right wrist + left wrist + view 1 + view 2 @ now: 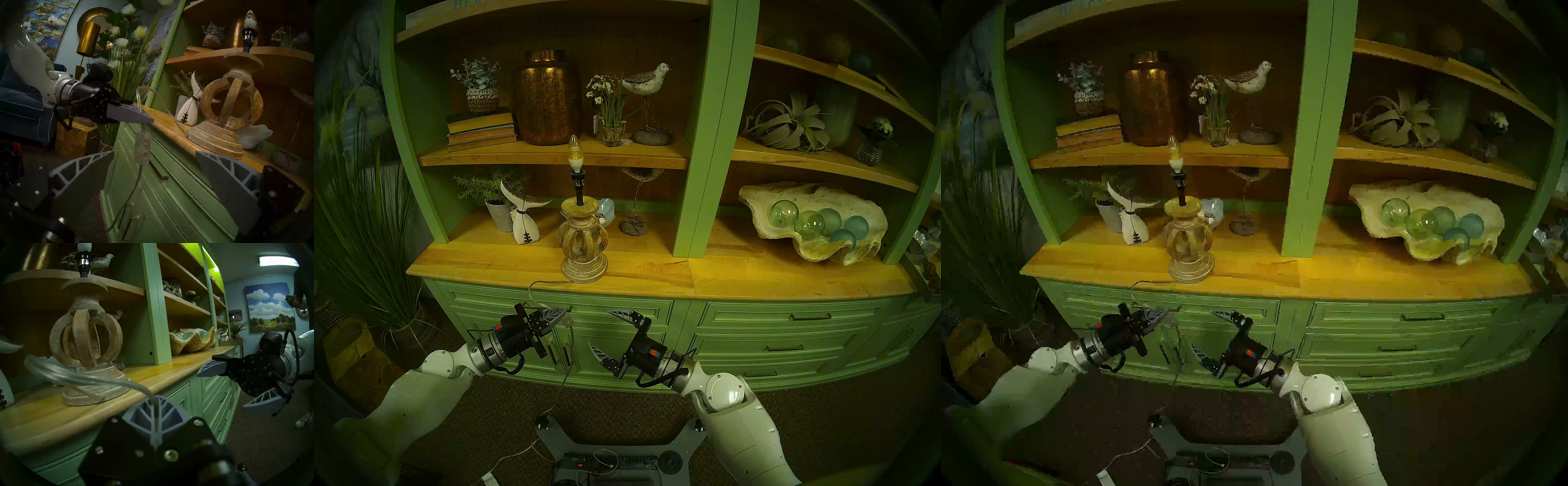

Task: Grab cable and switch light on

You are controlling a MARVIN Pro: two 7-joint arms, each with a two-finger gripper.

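left gripper (563, 314) is clamped on the cable (139, 98) just above its clear switch block (142, 149), which hangs below the counter edge left of the unlit lamp (583, 237), so the wide-open right gripper (605, 334) should straddle that block squarely before squeezing.

White arm shells, silver wrist rings, black screw-studded hands, looping black cables, grey ribbed leaf-shaped fingers (621, 316).
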